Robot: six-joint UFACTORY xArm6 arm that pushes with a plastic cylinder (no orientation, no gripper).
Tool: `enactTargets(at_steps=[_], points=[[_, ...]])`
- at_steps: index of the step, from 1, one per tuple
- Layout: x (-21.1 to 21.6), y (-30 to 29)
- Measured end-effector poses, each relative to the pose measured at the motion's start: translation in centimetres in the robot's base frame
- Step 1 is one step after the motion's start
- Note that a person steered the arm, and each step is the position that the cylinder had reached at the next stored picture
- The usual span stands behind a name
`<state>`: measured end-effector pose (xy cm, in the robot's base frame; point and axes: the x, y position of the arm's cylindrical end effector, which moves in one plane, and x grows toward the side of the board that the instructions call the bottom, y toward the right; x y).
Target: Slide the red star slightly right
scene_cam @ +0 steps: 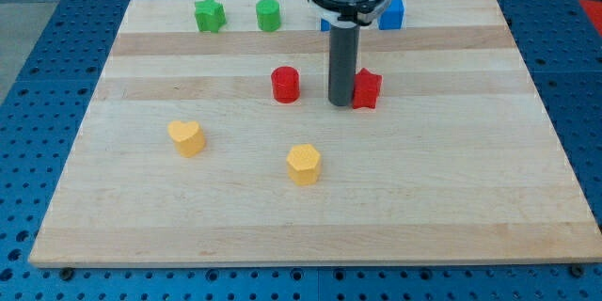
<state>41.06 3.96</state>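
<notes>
My tip stands on the bench touching, or all but touching, the left side of the red star, which lies a little right of the board's middle, in its upper half. That placing suits the job: with the rod on the star's left, a short sweep toward the view's right should carry the star the small way asked. There is no claw on this arm, only the straight rod, so nothing opens, shuts or grips here.

On the rod's other side, near but apart, sits the red cylinder; the tip stands between these 2 red blocks, so it should not be disturbed. Along the view's top are 2 green blocks, their shapes hard to make out, and a blue block, with another blue bit mostly hidden behind the rod. A yellow heart and a yellow hexagon lie lower down, well clear of the push.
</notes>
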Motion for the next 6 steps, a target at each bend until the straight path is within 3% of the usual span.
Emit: enactTargets(at_steps=[4,6], points=[[-1.9,4.9],[-3.5,3.7]])
